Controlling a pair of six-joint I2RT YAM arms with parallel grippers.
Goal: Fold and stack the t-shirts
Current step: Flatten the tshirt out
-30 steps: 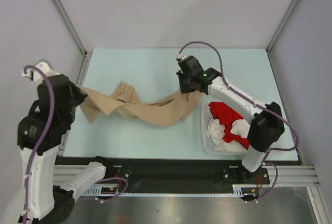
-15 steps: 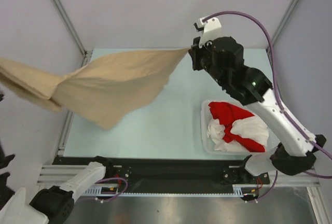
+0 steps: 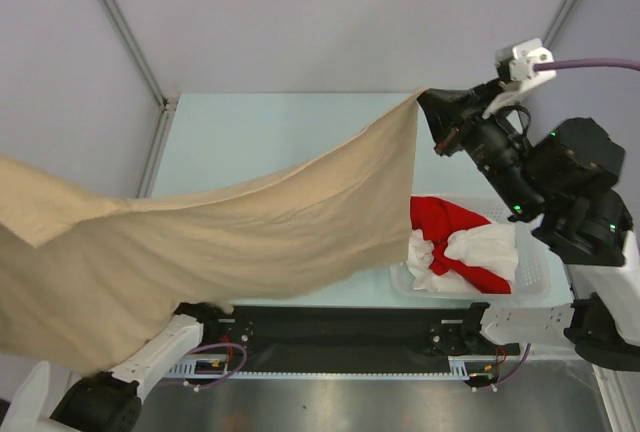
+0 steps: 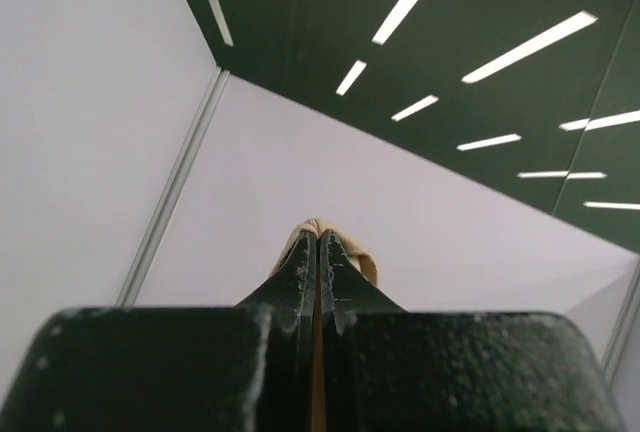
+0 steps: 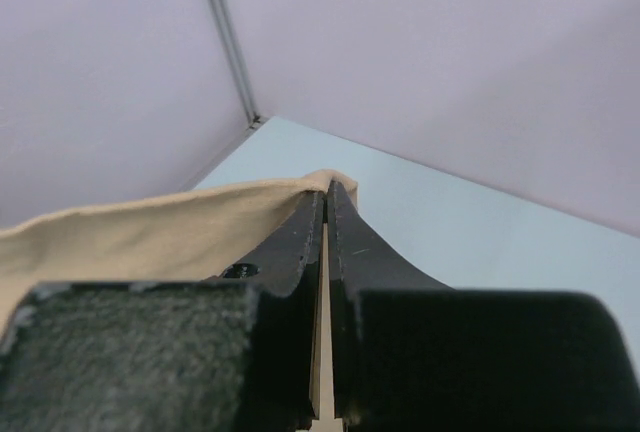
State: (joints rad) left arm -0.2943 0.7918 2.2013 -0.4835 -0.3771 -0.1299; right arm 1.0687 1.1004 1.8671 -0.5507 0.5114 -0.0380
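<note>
The beige-tan t-shirt [image 3: 230, 237] hangs spread in the air across the top view, high above the table. My right gripper [image 3: 432, 104] is shut on its right corner; the right wrist view shows the gripper [image 5: 327, 192] pinching the cloth [image 5: 150, 237]. My left gripper is out of the top view at the left; the left wrist view shows the gripper [image 4: 318, 240] shut on a fold of the tan shirt [image 4: 362, 260], pointing up at the ceiling. A red t-shirt [image 3: 450, 227] and a white t-shirt [image 3: 475, 247] lie crumpled in the basket.
The white lattice basket [image 3: 545, 277] stands at the table's right front. The pale blue table [image 3: 270, 137] lies beneath the shirt. Frame posts and grey walls stand at the sides.
Both arms have swung up and outward. The tan shirt, earlier bunched on the table, is now lifted and stretched wide toward the camera.
</note>
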